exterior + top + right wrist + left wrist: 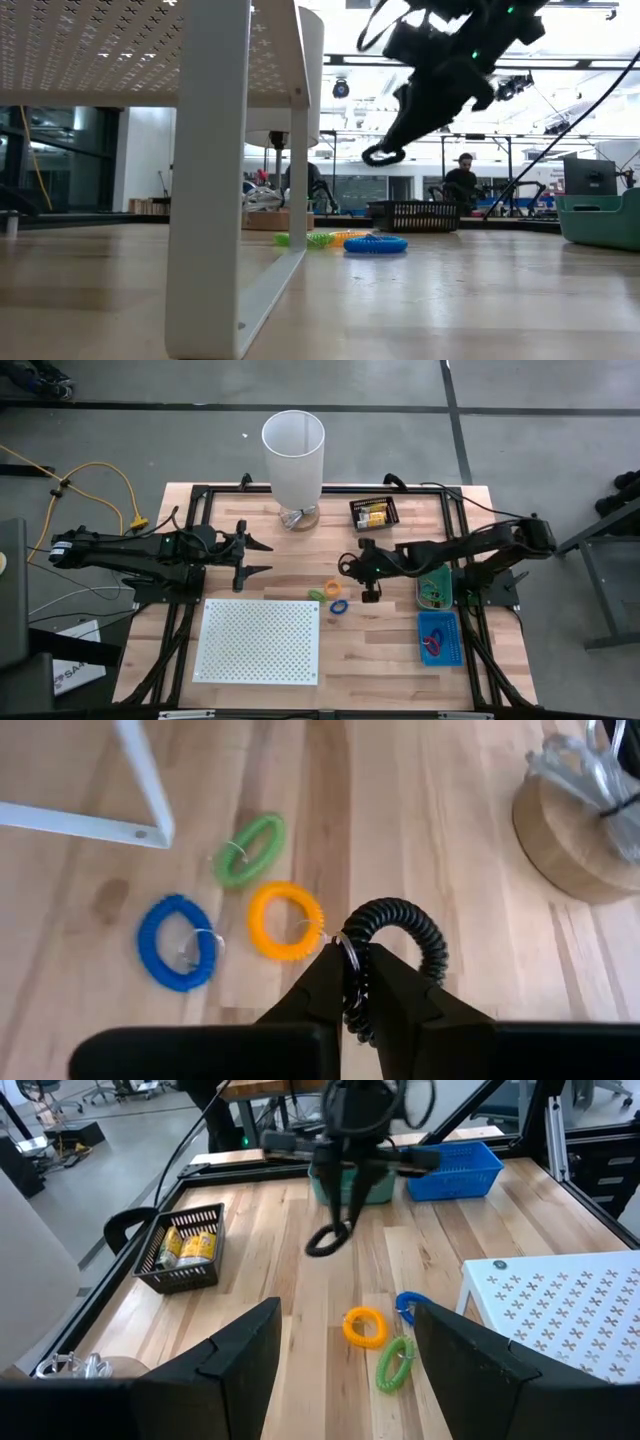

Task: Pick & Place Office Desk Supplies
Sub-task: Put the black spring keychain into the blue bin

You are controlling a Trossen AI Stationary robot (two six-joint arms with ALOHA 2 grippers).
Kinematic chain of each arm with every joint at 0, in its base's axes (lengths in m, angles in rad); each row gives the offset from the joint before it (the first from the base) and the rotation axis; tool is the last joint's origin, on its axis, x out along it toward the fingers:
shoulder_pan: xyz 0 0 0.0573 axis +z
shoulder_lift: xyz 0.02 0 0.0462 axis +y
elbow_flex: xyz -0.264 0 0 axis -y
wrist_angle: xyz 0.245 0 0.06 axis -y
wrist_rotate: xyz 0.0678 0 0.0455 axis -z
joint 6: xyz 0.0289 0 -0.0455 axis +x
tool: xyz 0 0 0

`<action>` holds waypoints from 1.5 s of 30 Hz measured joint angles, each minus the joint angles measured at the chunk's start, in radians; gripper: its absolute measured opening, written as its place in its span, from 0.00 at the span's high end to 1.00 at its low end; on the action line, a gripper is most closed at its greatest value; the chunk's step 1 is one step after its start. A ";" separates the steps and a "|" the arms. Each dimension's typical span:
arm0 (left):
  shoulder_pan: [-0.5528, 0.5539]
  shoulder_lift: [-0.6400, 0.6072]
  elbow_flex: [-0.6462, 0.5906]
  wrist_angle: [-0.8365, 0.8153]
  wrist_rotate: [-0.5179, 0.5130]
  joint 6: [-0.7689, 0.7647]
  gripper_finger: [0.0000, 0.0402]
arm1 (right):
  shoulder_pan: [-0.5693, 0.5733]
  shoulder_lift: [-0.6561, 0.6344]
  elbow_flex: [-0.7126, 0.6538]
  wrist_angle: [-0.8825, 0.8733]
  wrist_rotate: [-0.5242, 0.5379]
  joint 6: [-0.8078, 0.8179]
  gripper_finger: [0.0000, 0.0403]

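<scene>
1. The right hand (352, 982), at the centre of the high view, is clamped on a black coiled plastic loop (395, 935), lifted clear of the wooden surface (380, 660), probably for carrying to a bin.
2. The left hand (258, 557), centre-left, waits with fingers spread.
3. Green (248, 849), orange (285, 920) and blue (177, 942) coiled loops lie beneath.
4. No writing is legible.
</scene>
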 joint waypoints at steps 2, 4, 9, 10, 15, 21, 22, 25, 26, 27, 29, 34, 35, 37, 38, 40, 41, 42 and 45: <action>0.000 0.000 0.000 0.002 0.000 0.000 0.45 | 0.021 -0.016 0.000 -0.004 0.014 0.008 0.95; 0.000 0.000 0.000 0.005 0.000 0.000 0.45 | 0.045 -0.023 0.000 -0.013 0.031 0.016 0.95; 0.000 0.000 0.000 0.005 0.000 0.000 0.45 | 0.093 -0.031 0.000 -0.071 0.077 0.101 0.95; 0.000 0.000 0.000 0.005 0.000 0.000 0.45 | 0.105 -0.039 0.000 -0.089 0.088 0.129 0.95; 0.000 0.000 0.000 0.008 0.000 0.000 0.45 | 0.197 -0.069 -0.002 -0.205 0.172 0.294 0.95; 0.000 0.000 0.000 0.020 0.000 0.000 0.45 | 0.349 -0.106 -0.001 -0.304 0.255 0.570 0.95; 0.000 0.000 0.000 0.019 0.000 0.000 0.45 | 0.377 -0.107 0.001 -0.312 0.263 0.619 0.95; 0.000 0.000 0.000 0.019 0.000 0.000 0.45 | 0.467 -0.111 -0.001 -0.390 0.280 0.760 0.95; 0.000 0.000 0.000 0.019 0.000 0.000 0.45 | 0.495 -0.113 -0.001 -0.402 0.281 0.802 0.95; 0.000 0.000 0.000 0.018 0.000 0.000 0.45 | 0.524 -0.113 0.000 -0.417 0.286 0.850 0.95; 0.000 0.000 0.000 0.018 0.000 0.000 0.45 | 0.584 -0.111 0.000 -0.463 0.297 0.943 0.95; 0.000 0.000 0.000 0.017 0.000 0.000 0.45 | 0.719 -0.111 0.000 -0.534 0.325 1.133 0.95; 0.000 0.000 0.000 0.016 0.000 0.000 0.45 | 0.743 -0.111 0.000 -0.547 0.326 1.167 0.95; 0.000 0.000 0.000 0.016 0.000 0.000 0.45 | 0.793 -0.111 0.000 -0.577 0.332 1.243 0.95; 0.000 0.000 0.000 0.016 0.000 0.000 0.45 | 0.818 -0.111 0.000 -0.596 0.337 1.282 0.95; 0.000 0.000 0.000 0.016 0.000 0.000 0.45 | 0.862 -0.111 0.000 -0.638 0.346 1.352 0.95; 0.000 0.000 0.000 0.016 0.000 0.000 0.45 | 0.884 -0.111 0.000 -0.657 0.346 1.388 0.95; 0.000 0.000 0.000 0.016 0.000 0.000 0.45 | 0.903 -0.111 0.000 -0.678 0.346 1.425 0.95; 0.000 0.000 0.000 0.016 0.000 0.000 0.45 | 0.958 -0.111 0.000 -0.730 0.345 1.518 0.95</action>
